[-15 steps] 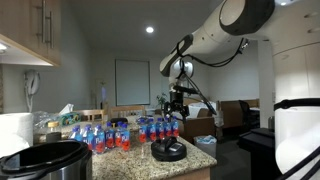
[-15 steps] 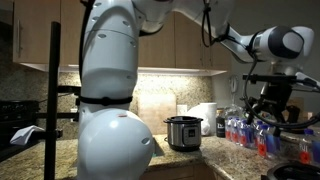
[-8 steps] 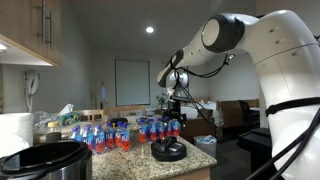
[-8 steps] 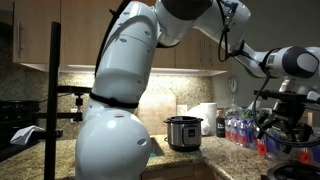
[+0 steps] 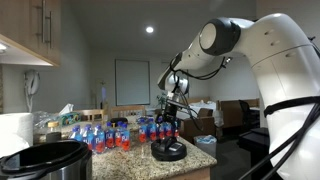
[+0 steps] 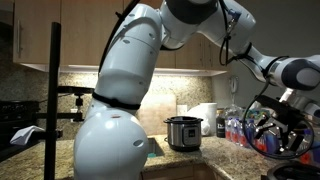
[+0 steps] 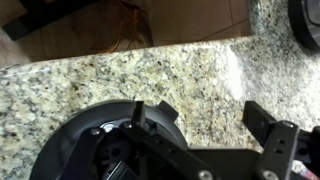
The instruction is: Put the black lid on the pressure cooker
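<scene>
1. We saw the gripper (image 5: 170, 127) just above the round glossy black lid (image 5: 168, 151), jaws wide and empty.
2. That lid lay on the speckled granite counter (image 7: 150, 70), well apart from the silver cylindrical pressure cooker (image 5: 45, 160).

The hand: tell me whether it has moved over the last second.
Yes. The hand has come down toward the black lid, which lies on the granite counter. It now hangs just above the lid, jaws open.
</scene>
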You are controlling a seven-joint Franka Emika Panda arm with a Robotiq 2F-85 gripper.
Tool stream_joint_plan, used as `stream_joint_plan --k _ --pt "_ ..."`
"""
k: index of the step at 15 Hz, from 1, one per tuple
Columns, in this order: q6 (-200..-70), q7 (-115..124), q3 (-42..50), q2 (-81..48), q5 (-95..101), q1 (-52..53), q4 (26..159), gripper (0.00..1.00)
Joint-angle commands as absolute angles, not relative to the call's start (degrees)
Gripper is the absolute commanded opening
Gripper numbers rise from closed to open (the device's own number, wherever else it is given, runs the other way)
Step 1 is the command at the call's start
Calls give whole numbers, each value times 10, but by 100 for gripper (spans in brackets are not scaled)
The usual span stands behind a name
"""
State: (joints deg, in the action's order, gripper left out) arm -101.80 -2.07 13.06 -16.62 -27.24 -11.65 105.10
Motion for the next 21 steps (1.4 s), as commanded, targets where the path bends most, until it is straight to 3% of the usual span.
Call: stream_joint_plan --k 1,13,21 --pt "-1079 -29 112 -178 -373 -150 1082 100" --pt "-1352 -134 91 -268 -758 -168 1094 100" --pt "-1371 -128 106 -229 -785 -158 1125 100"
